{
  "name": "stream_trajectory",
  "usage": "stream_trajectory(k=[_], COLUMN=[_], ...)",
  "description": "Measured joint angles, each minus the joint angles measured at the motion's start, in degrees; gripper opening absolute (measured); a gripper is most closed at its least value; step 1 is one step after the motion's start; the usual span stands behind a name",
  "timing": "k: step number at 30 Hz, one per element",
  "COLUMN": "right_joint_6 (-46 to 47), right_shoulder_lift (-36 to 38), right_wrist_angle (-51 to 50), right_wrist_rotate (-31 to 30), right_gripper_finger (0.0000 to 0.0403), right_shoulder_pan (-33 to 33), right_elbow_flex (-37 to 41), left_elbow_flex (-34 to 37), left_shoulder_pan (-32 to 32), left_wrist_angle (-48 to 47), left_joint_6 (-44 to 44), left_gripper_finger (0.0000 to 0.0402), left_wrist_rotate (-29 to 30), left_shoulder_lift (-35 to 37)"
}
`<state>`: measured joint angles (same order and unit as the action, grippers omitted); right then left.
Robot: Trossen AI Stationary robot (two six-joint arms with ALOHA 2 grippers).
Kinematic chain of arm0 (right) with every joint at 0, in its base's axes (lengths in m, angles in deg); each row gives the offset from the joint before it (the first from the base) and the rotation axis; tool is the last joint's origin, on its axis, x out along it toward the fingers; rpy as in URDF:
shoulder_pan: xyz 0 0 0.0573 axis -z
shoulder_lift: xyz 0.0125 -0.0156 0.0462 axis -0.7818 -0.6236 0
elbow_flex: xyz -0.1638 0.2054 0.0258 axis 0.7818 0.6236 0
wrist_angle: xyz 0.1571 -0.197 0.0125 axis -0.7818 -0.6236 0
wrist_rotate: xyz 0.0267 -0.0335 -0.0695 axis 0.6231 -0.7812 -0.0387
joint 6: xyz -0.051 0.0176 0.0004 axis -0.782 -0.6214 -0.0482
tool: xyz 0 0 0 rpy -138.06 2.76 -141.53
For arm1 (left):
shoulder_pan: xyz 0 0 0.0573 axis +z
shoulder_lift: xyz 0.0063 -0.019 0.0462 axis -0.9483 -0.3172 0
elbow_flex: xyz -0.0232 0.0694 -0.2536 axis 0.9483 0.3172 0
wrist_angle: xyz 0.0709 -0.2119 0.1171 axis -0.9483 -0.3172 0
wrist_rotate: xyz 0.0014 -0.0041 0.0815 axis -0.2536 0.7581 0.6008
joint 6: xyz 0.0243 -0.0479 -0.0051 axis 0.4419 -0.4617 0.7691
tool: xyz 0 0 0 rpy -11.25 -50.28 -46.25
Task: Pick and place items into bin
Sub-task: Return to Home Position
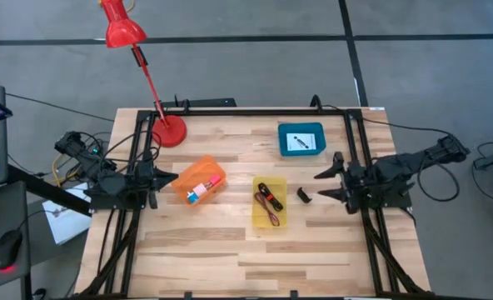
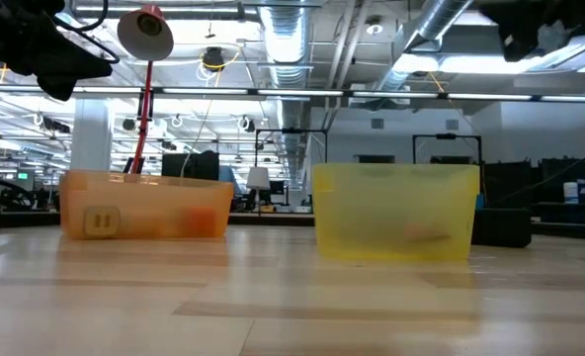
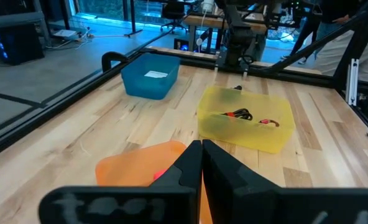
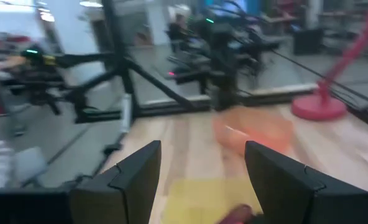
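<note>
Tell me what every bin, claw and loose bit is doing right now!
Orange bin: holding pink and blue pieces.
Yellow bin: holding cords.
Blue bin: holding a white card.
Small black piece: loose on the table, outside every bin.
Left gripper: shut, empty.
Right gripper: open, empty.

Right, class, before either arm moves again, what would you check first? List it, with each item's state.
1. Left gripper shut and empty: ok.
2. Right gripper open and empty: ok.
3. Card inside blue bin: ok.
4. Cords inside yellow bin: ok.
5. No loose items on table: not ok; a small black object lies between the yellow bin and the Right gripper.
6. Left gripper clear of orange bin: ok.
</note>
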<state>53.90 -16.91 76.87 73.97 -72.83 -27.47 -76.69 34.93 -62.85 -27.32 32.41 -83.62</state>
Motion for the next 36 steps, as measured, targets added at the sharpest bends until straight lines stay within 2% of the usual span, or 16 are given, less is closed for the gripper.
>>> stream_trajectory(k=[7, 15, 26, 36], right_joint_6=[-0.6, -0.6, -2.5, -2.5], right_shoulder_lift=[3.5, 10.2, 22.0, 22.4], right_wrist_angle=[-2.1, 2.6, -10.6, -13.2], right_wrist_rotate=[-0.4, -0.3, -0.3, -3.4], right_gripper_finger=[0.0228, 0.0228, 0.0228, 0.0228], right_shoulder_pan=[-0.2, 0.9, 0.9, 0.9], right_elbow_flex=[0.7, 8.8, 8.8, 10.2], left_elbow_flex=[0.0, 0.0, 0.0, 0.0], left_shoulder_pan=[0.0, 0.0, 0.0, 0.0], left_wrist_angle=[0.0, 0.0, 0.0, -0.7], left_joint_6=[0.0, 0.0, 0.0, 0.0], left_gripper_finger=[0.0, 0.0, 0.0, 0.0], left_wrist_rotate=[0.0, 0.0, 0.0, 0.0], left_shoulder_lift=[0.0, 0.0, 0.0, 0.0])
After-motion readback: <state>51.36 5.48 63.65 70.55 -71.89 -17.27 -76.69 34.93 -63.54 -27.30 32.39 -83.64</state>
